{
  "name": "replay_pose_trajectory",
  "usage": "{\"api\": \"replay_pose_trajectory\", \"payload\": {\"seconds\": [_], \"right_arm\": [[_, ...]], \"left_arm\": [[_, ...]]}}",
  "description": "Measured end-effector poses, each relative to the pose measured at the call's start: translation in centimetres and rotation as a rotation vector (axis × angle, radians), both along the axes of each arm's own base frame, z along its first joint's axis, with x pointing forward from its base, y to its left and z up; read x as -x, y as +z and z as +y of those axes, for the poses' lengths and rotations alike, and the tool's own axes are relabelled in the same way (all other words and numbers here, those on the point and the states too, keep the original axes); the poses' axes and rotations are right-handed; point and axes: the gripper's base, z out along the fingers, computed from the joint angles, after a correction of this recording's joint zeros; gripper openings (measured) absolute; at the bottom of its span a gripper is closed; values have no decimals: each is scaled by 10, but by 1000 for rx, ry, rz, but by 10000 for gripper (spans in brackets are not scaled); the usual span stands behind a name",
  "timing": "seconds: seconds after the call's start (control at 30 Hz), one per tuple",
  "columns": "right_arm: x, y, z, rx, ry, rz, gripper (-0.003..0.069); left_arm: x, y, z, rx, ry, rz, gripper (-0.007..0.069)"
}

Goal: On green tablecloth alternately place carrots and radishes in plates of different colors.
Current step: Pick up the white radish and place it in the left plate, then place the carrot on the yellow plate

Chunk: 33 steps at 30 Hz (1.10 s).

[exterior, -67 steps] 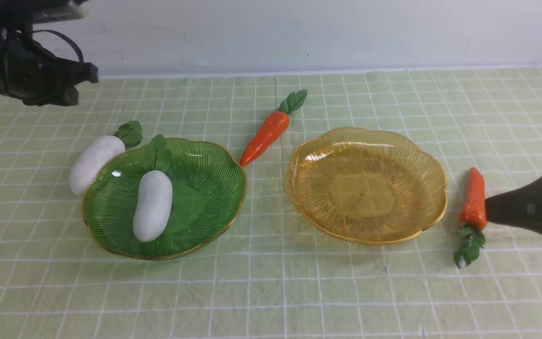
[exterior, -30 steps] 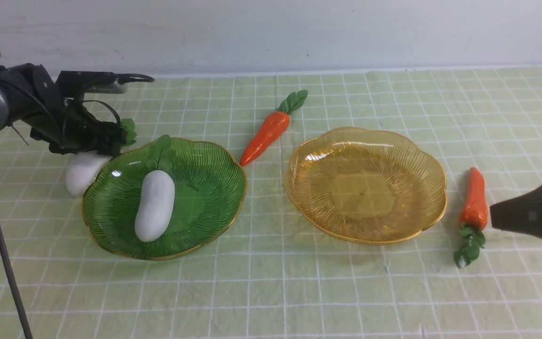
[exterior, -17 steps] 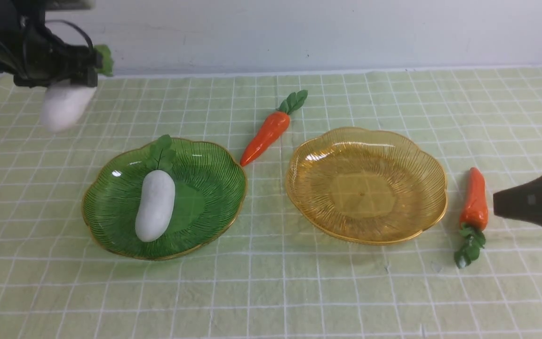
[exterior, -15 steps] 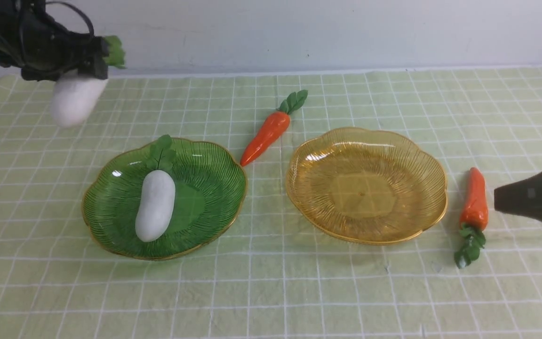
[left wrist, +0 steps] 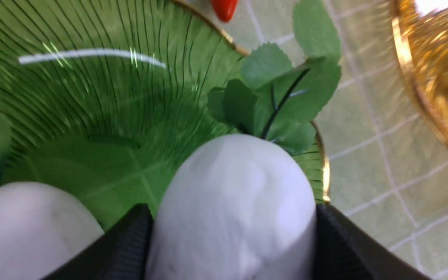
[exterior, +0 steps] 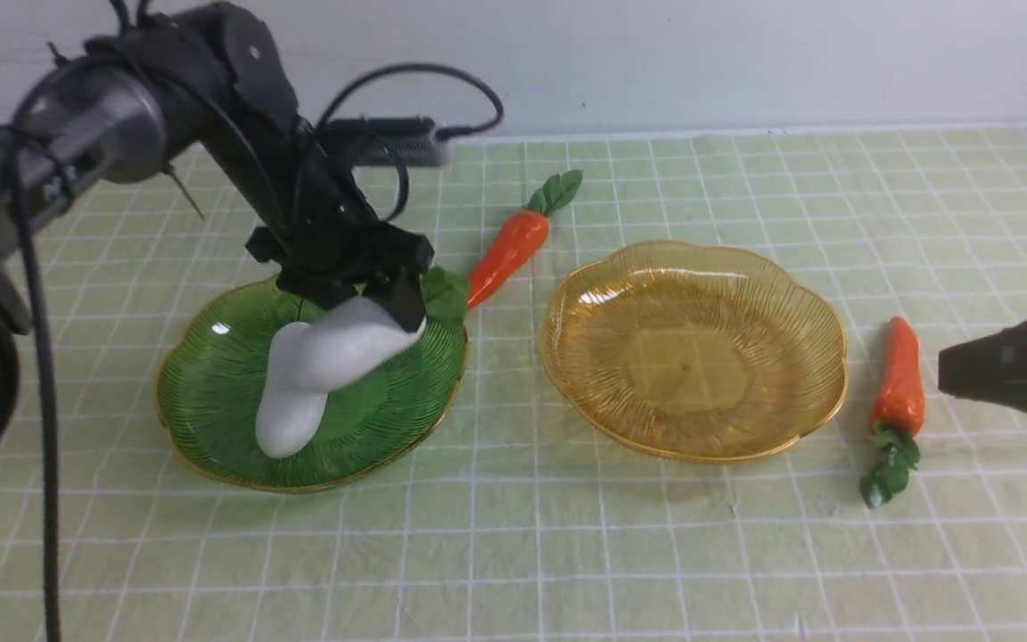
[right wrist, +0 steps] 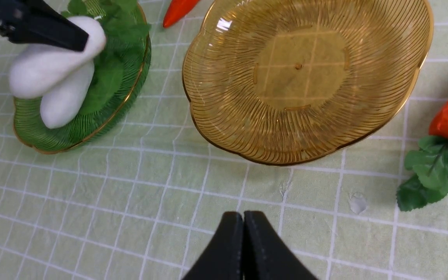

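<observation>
Front view, nearest me: the green tablecloth (exterior: 513, 553) lies slightly wrinkled under everything. My right gripper (exterior: 946, 374) hangs well above the cloth at the 3 o'clock edge of the scene; in the right wrist view (right wrist: 243, 221) its jaws are pressed together with nothing between them. Just at its 9 o'clock the near carrot (exterior: 897, 374) lies on the cloth, leaves toward me at 6 o'clock, beside the 3 o'clock rim of the amber plate (exterior: 692, 357). I cannot tell whether the two touch. At 9 o'clock of that plate, and apart from it, sits the green plate (exterior: 210, 419). The lying radish (exterior: 286, 419) rests inside it, a little toward 9 o'clock of its middle. My left gripper (exterior: 380, 308) is clamped on the held radish (exterior: 344, 348) above the plate's 2 o'clock part. This radish is tilted, bare end down toward 8 o'clock over the lying one, leaves out past the rim at 2 o'clock. In the left wrist view my black fingers (left wrist: 130, 241) press both sides of its white body. Farthest off, at 1 o'clock of the green plate, the far carrot (exterior: 509, 254) lies on the cloth, tip toward that plate's rim, leaves toward 1 o'clock
</observation>
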Motion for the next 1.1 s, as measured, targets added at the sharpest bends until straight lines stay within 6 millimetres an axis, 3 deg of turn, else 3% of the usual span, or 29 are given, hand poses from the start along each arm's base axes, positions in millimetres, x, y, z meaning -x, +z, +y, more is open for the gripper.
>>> {"api": "replay_pose_trajectory", "payload": {"seconds": [0.13, 0.23, 0.3, 0.5, 0.53, 0.67, 0.8, 0.87, 0.93, 1.1], "right_arm": [[1, -1, 1, -2, 13, 16, -15], [2, -1, 1, 3, 20, 15, -15], [2, -1, 1, 5, 25, 16, -15], [2, -1, 1, 8, 30, 16, -15], [2, -1, 1, 8, 30, 16, -15], [2, -1, 1, 8, 30, 16, -15], [2, -1, 1, 8, 30, 17, -15], [3, -2, 2, 7, 41, 29, -15], [5, -3, 3, 5, 52, 43, -15], [5, -3, 3, 4, 58, 50, -15]], "left_arm": [[-1, -12, -1, -71, 64, 35, 504], [-2, -8, 1, -88, 97, 27, 631], [-4, -2, 0, -86, 101, 18, 666], [-17, 35, -13, 33, 99, -139, 682], [-26, 46, -22, 73, 74, -261, 682], [-39, 46, -43, 105, 7, -441, 674], [-54, 22, -66, 121, -14, -553, 655], [-66, -10, -77, 129, -3, -599, 644], [-73, -33, -79, 131, 12, -601, 643], [-78, -65, -81, 129, 25, -568, 631]]}}
